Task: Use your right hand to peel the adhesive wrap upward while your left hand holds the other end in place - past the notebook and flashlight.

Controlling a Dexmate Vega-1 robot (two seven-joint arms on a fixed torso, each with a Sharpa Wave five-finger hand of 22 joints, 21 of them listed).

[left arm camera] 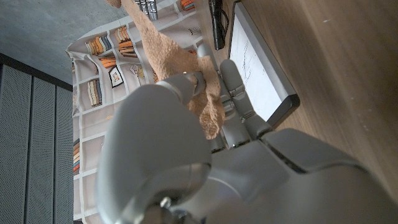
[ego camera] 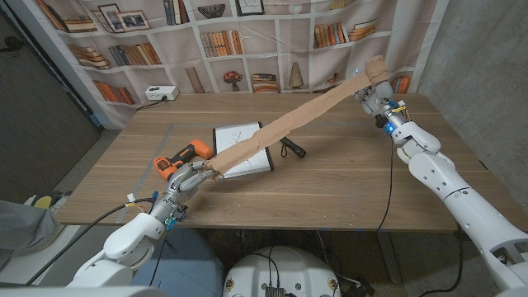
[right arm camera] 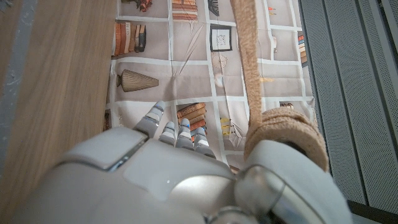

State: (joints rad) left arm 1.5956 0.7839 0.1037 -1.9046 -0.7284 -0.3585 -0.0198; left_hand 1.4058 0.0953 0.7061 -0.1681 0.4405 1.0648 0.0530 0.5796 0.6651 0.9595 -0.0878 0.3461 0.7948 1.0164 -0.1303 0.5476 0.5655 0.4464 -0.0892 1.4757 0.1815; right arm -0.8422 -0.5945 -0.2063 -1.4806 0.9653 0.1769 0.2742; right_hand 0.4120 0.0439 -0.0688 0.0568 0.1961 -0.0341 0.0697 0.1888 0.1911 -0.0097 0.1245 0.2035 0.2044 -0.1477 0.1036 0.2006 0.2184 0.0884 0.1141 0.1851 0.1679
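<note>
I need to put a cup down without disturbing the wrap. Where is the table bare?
Bare wood lies right of the flashlight toward the right hand, and along the near edge below the notebook. It is crowded around the left hand, drill and stretched wrap.

A wide wooden table with plank grain [ego camera: 346, 190] carries a white-paged notebook with a dark frame [ego camera: 247, 153] near its middle. A small black flashlight [ego camera: 292, 149] lies just beside the notebook, an orange-and-black power drill [ego camera: 180, 158] on its other side, and a white power strip [ego camera: 161, 93] at the far edge.

Wrap [ego camera: 305, 120] – matt crepe cloth; table [ego camera: 346, 190] – wood grain.
</note>
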